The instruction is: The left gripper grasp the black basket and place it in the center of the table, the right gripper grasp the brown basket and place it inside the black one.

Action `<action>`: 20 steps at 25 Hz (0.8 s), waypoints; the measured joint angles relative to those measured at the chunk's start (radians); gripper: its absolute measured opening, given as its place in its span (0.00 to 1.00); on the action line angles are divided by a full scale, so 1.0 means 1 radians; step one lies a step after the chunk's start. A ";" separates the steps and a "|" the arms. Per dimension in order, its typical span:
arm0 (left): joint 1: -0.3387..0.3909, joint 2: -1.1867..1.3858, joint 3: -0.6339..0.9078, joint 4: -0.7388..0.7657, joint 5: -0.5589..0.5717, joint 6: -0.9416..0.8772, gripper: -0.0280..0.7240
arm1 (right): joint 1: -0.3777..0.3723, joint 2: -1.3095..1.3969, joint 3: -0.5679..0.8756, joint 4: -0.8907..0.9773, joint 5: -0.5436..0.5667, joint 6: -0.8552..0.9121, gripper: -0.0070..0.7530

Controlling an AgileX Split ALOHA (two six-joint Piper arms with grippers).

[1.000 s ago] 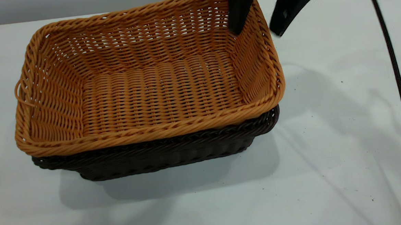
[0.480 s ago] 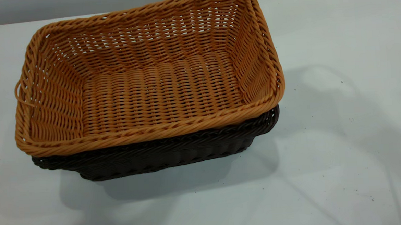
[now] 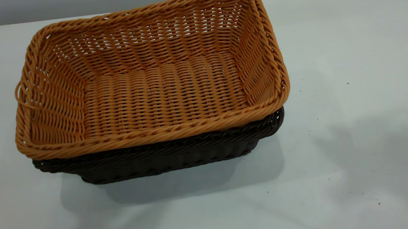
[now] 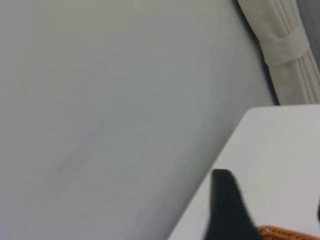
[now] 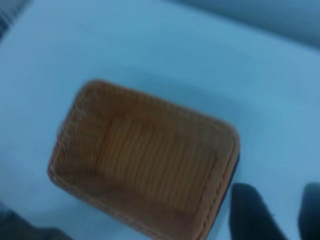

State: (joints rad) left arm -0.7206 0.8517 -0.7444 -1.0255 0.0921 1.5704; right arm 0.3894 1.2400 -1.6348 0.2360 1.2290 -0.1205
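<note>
The brown basket [image 3: 154, 92] sits nested inside the black basket [image 3: 164, 162] on the white table [image 3: 345, 86], its rim resting a little above the black rim. Neither gripper shows in the exterior view. In the right wrist view the brown basket [image 5: 145, 160] lies far below and the black basket shows only as a thin dark edge [image 5: 235, 165]; my right gripper [image 5: 277, 187] hangs high beside them, open and empty. In the left wrist view my left gripper [image 4: 272, 195] is open over the table, with a strip of the brown basket's rim [image 4: 287, 233] beside it.
A pale wall fills most of the left wrist view, with a tied cream curtain [image 4: 290, 55] beyond the table's edge [image 4: 235, 135]. Small dark specks dot the table to the right of the baskets. A loose loop [image 3: 18, 96] hangs at the brown basket's left end.
The right gripper, open astride the brown basket's far right corner a second ago, has left the exterior view, along with its cable. Its shadow has slid off to the right. The baskets have not moved.
</note>
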 joint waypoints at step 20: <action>0.000 -0.131 0.044 0.016 0.088 -0.102 0.04 | 0.000 -0.563 0.054 -0.410 -0.007 -0.038 0.01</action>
State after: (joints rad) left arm -0.7206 0.7209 -0.7008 -1.0097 0.1805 1.4688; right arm 0.3894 0.6770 -1.5808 -0.1741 1.2220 -0.1587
